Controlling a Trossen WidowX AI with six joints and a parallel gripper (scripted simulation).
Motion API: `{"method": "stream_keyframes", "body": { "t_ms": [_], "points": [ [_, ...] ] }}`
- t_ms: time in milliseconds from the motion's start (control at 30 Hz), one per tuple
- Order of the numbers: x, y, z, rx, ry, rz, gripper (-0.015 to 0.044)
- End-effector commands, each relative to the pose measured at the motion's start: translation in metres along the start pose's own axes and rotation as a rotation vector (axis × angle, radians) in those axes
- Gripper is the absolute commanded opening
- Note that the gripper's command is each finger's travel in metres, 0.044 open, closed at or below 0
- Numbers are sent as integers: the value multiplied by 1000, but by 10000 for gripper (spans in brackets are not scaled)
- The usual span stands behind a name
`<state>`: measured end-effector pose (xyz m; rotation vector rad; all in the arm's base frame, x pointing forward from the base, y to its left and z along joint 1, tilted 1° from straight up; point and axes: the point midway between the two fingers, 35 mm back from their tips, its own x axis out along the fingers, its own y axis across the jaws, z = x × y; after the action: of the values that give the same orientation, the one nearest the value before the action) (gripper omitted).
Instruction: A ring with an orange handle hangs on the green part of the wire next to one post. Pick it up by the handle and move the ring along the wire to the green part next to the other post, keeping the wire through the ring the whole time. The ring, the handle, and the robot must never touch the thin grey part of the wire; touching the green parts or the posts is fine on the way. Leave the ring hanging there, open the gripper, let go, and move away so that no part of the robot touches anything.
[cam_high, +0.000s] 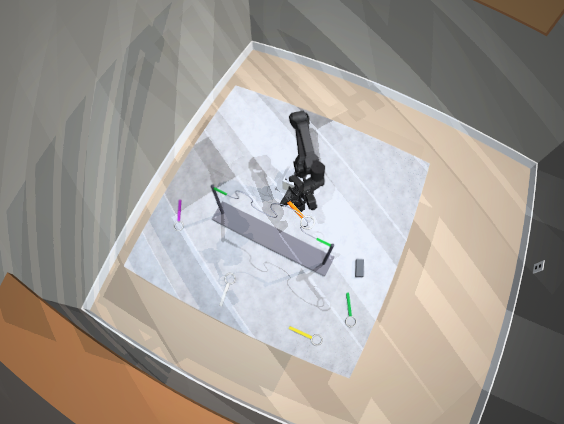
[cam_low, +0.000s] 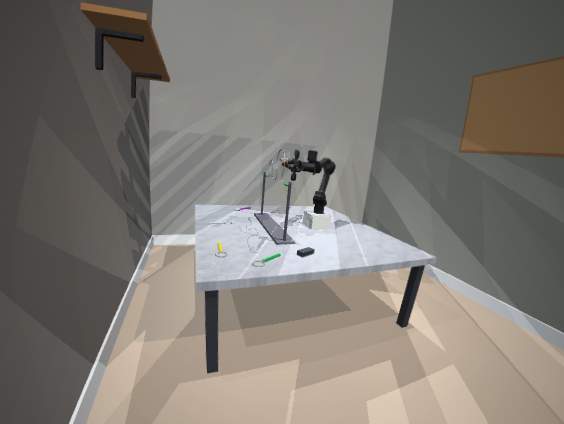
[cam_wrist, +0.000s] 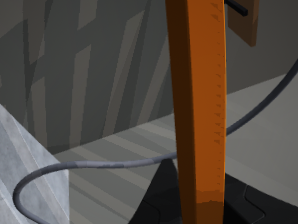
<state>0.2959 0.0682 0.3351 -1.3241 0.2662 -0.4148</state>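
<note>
My gripper is shut on the orange handle, high above the table. In the top view the handle slants down-right to its ring, which is at the wire a little up-left of the right green part. Whether the ring touches the grey wire is too small to tell; the ring is out of the wrist view. The other green part is at the left post. The right post stands opposite.
A dark base plate joins the posts. Purple, white, yellow and green handles with rings lie on the table, and a dark block lies near the right post. Wire bends pass close to my fingers.
</note>
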Motion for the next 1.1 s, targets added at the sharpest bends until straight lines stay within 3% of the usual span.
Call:
{"method": "stream_keyframes", "body": {
  "t_ms": [0, 1067],
  "points": [
    [0, 0, -1, -48, -8, -19, -150],
    [0, -11, 1, -307, -40, -142, -150]
  ]
}}
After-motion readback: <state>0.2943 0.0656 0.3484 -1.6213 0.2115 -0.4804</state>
